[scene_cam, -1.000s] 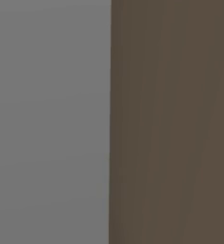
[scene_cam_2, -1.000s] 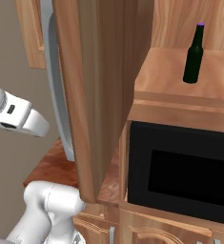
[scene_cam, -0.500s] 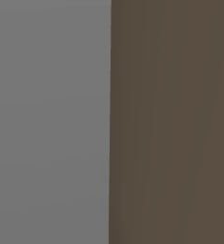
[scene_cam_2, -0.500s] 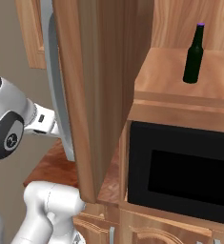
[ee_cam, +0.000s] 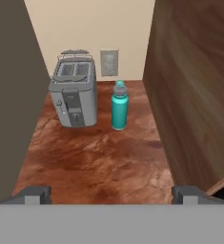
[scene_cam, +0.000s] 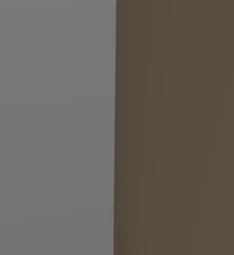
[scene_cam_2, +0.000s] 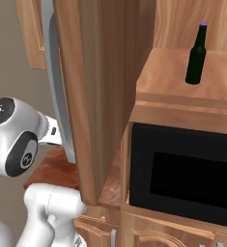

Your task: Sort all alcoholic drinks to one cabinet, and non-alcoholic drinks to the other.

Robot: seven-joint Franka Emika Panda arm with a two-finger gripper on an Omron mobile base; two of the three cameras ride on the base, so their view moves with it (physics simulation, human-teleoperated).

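The gripper, its fingers spread wide and holding nothing, faces a teal bottle standing upright on the reddish-brown desk, just beside a silver toaster. A dark-green bottle stands on the wooden shelf above the microwave.
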